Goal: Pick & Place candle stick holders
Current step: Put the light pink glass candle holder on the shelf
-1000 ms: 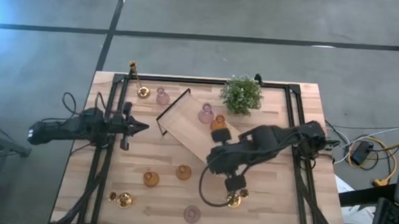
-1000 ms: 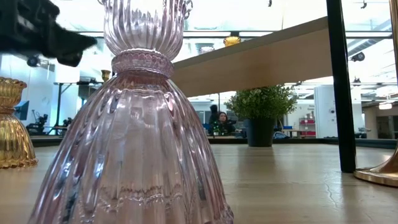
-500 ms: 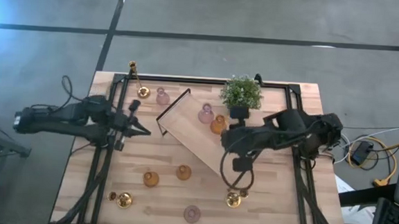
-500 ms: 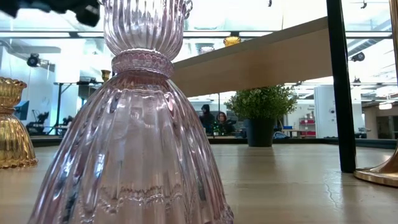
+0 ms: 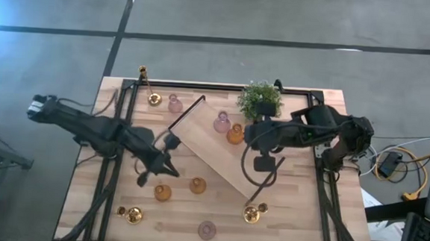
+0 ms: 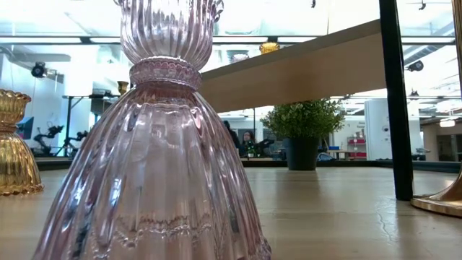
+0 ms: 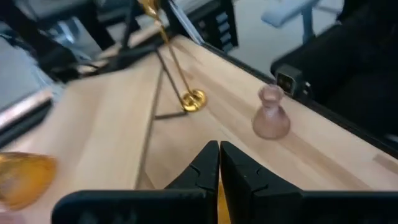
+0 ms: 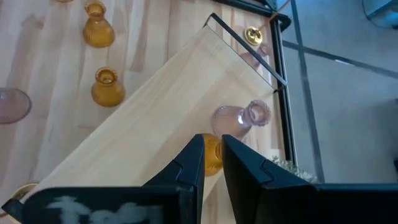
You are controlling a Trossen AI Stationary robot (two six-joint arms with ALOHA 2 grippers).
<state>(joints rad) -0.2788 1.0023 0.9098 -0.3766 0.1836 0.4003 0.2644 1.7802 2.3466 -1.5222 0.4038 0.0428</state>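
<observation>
My left jaws (image 5: 167, 166) are pressed together with nothing in them, hanging over the middle of the tabletop (image 5: 298, 223) just off the tray's (image 5: 202, 146) left end. The nearest loose piece is an amber holder (image 5: 163, 193), close by on the side toward the tabletop's front edge, with a second amber holder (image 5: 197, 185) just beside it to the right. Both seem to stand upright, so I judge a straight drop over the neck would suit once the jaws part. This arm is clearly the nearer one for that pair.

My right jaws (image 5: 261, 164) are drawn nearly together, only a slit between them, and empty, above the tray's right half. In the right wrist view they point toward a pink holder (image 8: 239, 118) and an amber one (image 8: 211, 154) on the tray.

Further out, a gold holder (image 5: 253, 212) sits by the tray's wire handle (image 5: 260, 184), another pink holder (image 5: 207, 228) near the front edge.
</observation>
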